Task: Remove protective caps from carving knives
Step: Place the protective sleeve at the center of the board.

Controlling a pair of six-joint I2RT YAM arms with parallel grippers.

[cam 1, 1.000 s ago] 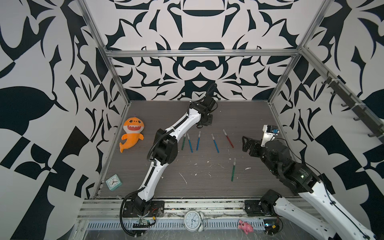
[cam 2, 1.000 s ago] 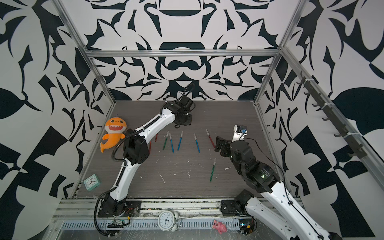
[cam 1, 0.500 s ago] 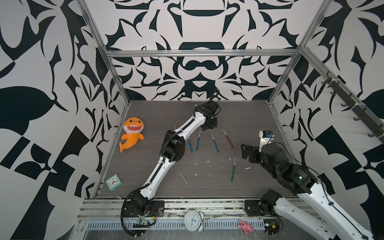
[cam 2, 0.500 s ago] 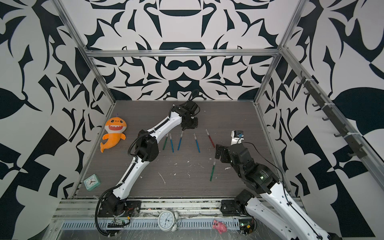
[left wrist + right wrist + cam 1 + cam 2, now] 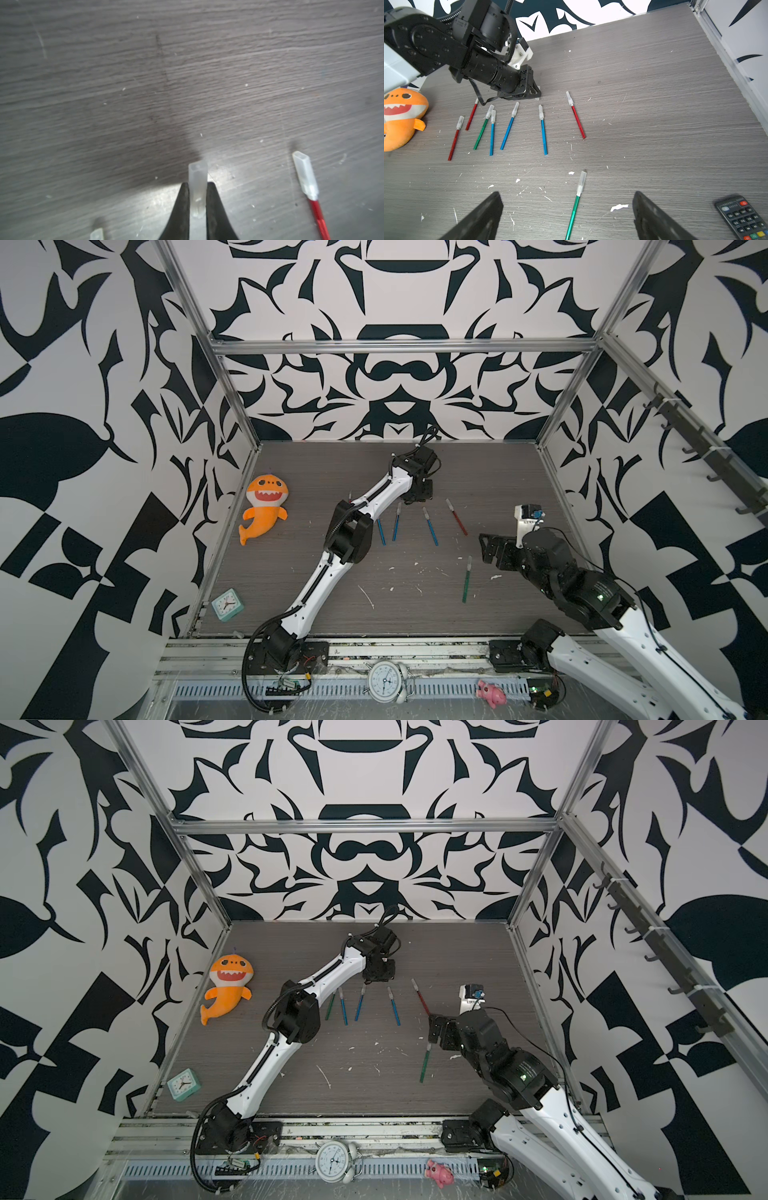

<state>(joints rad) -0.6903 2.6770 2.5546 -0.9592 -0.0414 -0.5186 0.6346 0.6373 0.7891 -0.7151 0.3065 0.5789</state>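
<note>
My left gripper is shut on a translucent protective cap that sticks out past the fingertips, just above the table; no knife shows in it. In both top views this gripper hangs behind a row of several carving knives. The row includes a blue one and a red one, which wear whitish caps. One capped green knife lies apart, nearer the front. My right gripper stands open wide over its capped end, touching nothing.
A black remote control lies to the right of the green knife. An orange shark plush and a teal clock sit by the left wall. White flecks dot the table front. Cage walls enclose the table.
My left arm has swung to the right along the back of the knife row, its jaws staying shut. My right gripper has edged slightly forward and left, still open.
</note>
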